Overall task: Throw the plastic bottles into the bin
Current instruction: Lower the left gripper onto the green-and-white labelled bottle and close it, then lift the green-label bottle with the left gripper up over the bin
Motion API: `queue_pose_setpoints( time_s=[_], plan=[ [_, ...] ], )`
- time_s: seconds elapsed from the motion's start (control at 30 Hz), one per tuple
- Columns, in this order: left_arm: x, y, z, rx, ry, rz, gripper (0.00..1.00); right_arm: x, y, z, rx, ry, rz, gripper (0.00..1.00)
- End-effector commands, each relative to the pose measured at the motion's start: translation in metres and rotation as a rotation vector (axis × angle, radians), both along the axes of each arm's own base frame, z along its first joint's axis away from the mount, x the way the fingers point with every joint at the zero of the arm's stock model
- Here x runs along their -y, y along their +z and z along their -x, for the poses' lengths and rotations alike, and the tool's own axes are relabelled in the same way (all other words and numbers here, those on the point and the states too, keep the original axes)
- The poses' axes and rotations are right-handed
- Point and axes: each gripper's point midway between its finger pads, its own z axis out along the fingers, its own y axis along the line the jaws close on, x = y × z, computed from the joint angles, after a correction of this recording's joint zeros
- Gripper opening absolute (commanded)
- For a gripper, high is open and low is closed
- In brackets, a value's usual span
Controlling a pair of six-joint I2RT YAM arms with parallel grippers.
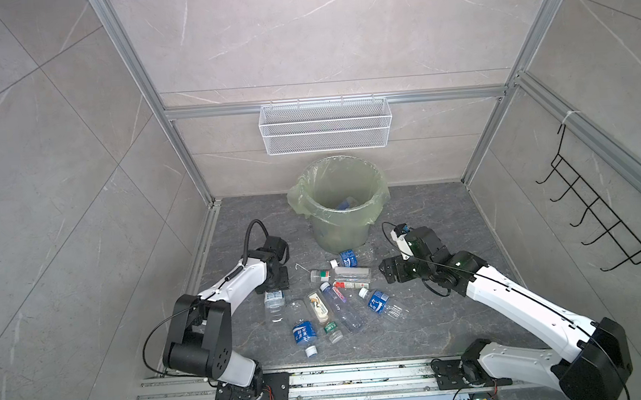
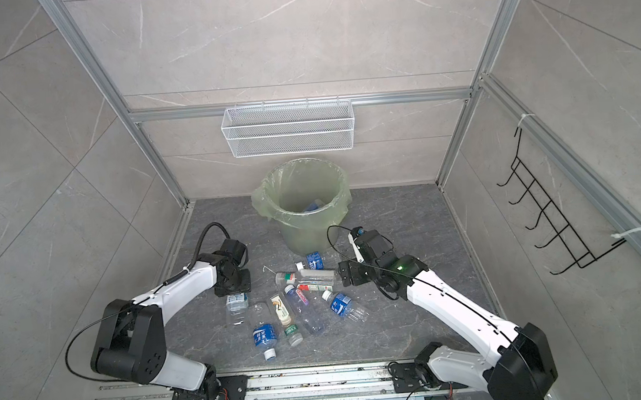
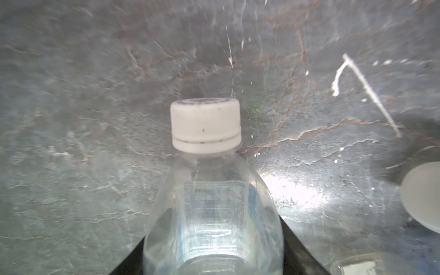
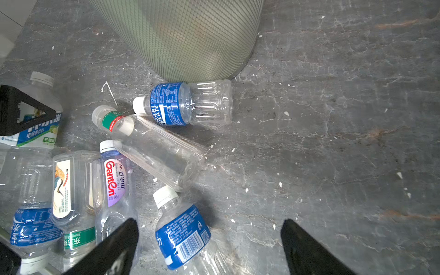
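Bin sits against the back edge of the floor, in the middle, so it's further back and to the right of the left claw. That claw's down at the left end of the bottles, jaws pinched onto a clear bottle. The bottle's long axis runs front-to-back, cap toward the back. Right claw hangs wide open over the right end, holding nothing. Left one's job, I'd say: lift, swing right, drop.
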Motion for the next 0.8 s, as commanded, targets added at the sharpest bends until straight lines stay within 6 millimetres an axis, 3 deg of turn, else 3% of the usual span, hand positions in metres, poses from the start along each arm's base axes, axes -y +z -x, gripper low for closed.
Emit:
queue_pose_setpoints(
  time_s=[0.0, 0.2, 0.53, 0.77],
  plan=[
    [-0.010, 0.027, 0.002, 0.093, 0.043, -0.006, 0.58, -0.004, -0.003, 0.001, -0.006, -0.003, -0.022, 0.95],
    [-0.015, 0.054, 0.014, 0.208, 0.062, 0.030, 0.58, -0.003, -0.003, 0.001, -0.003, -0.009, -0.027, 0.94],
    [0.014, 0.104, 0.032, 0.574, -0.058, 0.316, 0.58, -0.002, -0.018, 0.004, 0.007, -0.015, -0.050, 0.95],
    [0.028, 0.151, 0.042, 0.777, -0.149, 0.441, 0.57, 0.001, -0.024, 0.007, 0.050, -0.026, -0.083, 0.95]
  ],
)
